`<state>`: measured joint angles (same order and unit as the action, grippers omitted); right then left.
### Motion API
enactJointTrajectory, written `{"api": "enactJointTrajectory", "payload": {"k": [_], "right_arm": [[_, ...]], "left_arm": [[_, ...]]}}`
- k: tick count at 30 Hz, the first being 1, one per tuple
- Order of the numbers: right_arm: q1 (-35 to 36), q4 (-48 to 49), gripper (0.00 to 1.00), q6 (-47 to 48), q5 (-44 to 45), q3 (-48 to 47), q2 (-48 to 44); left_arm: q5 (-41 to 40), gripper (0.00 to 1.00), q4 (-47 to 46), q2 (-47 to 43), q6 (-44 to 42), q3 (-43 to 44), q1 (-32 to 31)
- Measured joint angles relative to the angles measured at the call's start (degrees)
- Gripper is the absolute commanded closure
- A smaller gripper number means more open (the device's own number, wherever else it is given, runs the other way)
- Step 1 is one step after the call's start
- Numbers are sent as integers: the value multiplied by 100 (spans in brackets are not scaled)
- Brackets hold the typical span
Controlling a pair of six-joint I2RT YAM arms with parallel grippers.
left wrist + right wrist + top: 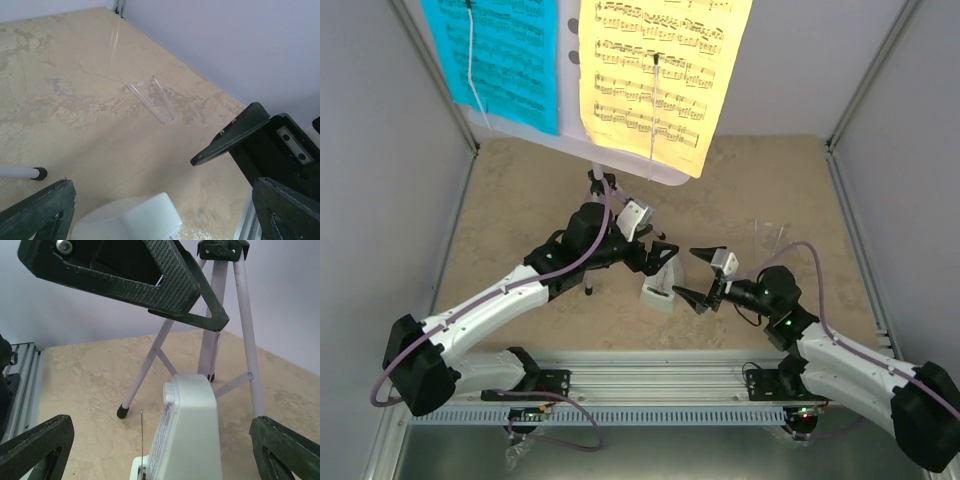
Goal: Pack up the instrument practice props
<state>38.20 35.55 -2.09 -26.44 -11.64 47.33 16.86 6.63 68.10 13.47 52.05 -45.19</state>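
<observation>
the small grey metronome [663,287] stands upright on the beige table [510,215], just in front of the tripod [596,186] of the white music stand [520,128]. the cyan sheet [500,50] and the yellow sheet [655,75] hang side by side on the stand's desk. the left gripper [658,262] hovers above the metronome with its fingers spread wide, grasping nothing. the right gripper [696,275] sits just to the metronome's right, its jaws likewise wide apart and released, and the metronome shows between its fingers [35,445] in the right wrist view. a small clear plastic piece [152,100] lies on the table further right, well apart from the metronome.
</observation>
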Motion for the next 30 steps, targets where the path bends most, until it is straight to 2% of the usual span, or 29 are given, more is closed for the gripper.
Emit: {"api": "enactJointTrajectory", "payload": {"k": [11,30], "right_arm": [[0,793,3,402,-247,-310,1281],[33,1263,2,501,35,-466,2192]], "left_arm": [[-59,1,-13,-2,-20,-2,35],[-289,1,-2,0,-116,-2,35]]}}
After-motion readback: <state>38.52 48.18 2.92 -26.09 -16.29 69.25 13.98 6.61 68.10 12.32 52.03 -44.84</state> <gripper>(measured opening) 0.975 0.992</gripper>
